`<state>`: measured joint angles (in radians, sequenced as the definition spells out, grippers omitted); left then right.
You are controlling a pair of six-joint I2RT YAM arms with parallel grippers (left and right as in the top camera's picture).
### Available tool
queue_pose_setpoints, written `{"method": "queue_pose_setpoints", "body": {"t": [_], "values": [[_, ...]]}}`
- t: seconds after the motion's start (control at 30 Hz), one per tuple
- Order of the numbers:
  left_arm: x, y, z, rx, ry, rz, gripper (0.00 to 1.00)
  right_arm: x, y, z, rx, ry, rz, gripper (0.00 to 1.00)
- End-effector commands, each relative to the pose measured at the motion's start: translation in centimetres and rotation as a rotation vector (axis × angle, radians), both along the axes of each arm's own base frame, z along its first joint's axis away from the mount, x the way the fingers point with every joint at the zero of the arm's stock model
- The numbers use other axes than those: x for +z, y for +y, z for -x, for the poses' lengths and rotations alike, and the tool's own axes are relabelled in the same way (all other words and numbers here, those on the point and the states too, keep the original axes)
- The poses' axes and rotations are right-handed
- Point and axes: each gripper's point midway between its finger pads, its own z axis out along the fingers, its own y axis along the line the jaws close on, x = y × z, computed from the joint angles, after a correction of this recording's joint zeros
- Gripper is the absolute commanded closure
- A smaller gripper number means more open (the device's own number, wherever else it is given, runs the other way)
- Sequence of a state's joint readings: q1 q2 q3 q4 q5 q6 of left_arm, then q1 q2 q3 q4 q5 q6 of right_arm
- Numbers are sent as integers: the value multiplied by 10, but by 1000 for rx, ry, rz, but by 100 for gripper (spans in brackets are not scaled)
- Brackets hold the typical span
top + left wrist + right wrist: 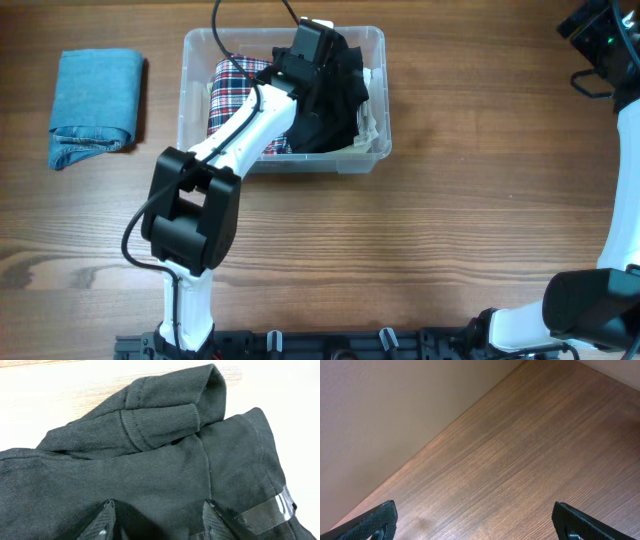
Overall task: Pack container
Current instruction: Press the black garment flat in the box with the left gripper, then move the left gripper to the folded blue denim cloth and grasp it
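Container (375, 40), a clear plastic bin, sits on the wooden table (450, 230) in the upper middle of the overhead view, its long sides running left to right. The left arm (250, 120) rises from the lower left and reaches diagonally up into the bin, its wrist over the far rim. A black garment (335, 100) fills the bin's right half in rumpled folds, with a red, white and black plaid garment (232, 85) just beside it on the left. A folded blue denim piece (95, 105) lies on the table at upper left, well apart from the bin. The left gripper (159, 505) has its jaws partly spread, tips down against the black fabric, pinching nothing. The right gripper (475, 515) hangs over bare wood, jaws spread wide and empty.
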<state>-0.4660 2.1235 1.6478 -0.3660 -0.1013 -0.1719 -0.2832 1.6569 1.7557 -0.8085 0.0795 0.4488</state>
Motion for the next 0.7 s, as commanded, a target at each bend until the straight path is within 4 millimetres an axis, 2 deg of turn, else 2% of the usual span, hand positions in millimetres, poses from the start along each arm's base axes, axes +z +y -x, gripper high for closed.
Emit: {"method": "queue_pose_setpoints", "body": {"t": [0.0,0.17,0.23,0.3,0.33,0.43,0.57,0.67], "values": [[15,-23,19,-79,14,32,38,-2,0,-1,-4,3,-4,0],[122,-10,43,-80,-114,95,26,-2,0,-1,-4,4,-4,0],[153,-3,56,-81,-149,113,20,-2,0,-1,-4,4,-4,0],[179,5,65,-79,-190,129,9,-2,0,-1,-4,4,-4,0],[197,17,71,-54,-217,126,2,-2,0,-1,-4,4,-4,0],[212,55,80,30,-225,81,0,-2,0,-1,-4,3,-4,0],[213,99,87,113,-181,50,0,-2,0,-1,-4,4,-4,0],[219,143,91,202,-171,37,0,-2,0,-1,-4,4,-4,0]]}}
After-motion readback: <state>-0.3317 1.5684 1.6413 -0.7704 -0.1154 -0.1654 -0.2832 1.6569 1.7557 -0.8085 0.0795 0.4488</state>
